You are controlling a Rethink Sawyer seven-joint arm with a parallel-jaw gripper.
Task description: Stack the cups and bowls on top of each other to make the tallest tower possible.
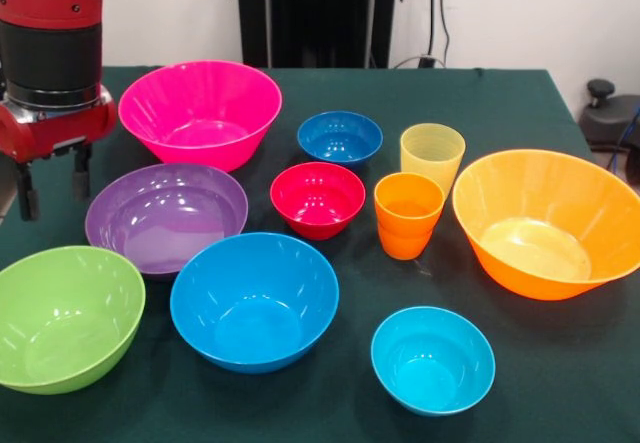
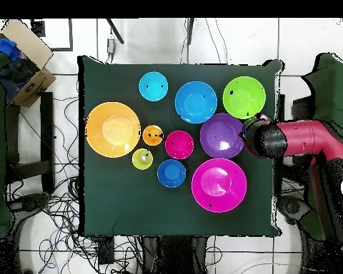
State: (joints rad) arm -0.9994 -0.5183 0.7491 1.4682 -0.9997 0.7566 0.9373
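Observation:
My gripper [image 1: 53, 185] hangs open and empty at the table's left edge, just left of the purple bowl [image 1: 166, 216] and the pink bowl [image 1: 200, 113]. In the overhead view the arm [image 2: 274, 140] covers it beside the purple bowl [image 2: 221, 135]. The green [image 1: 65, 318], sky blue [image 1: 253, 300], red [image 1: 317, 198], dark blue [image 1: 340, 137], cyan [image 1: 432, 359] and large orange [image 1: 545, 223] bowls sit upright and apart. The yellow cup [image 1: 432, 156] and orange cup [image 1: 408, 213] stand close together at mid-table. No tower shows; nothing is stacked.
A dark green cloth [image 1: 500, 103] covers the table. In the overhead view a cardboard box [image 2: 24, 53] sits off the table's corner, and cables lie on the floor around it.

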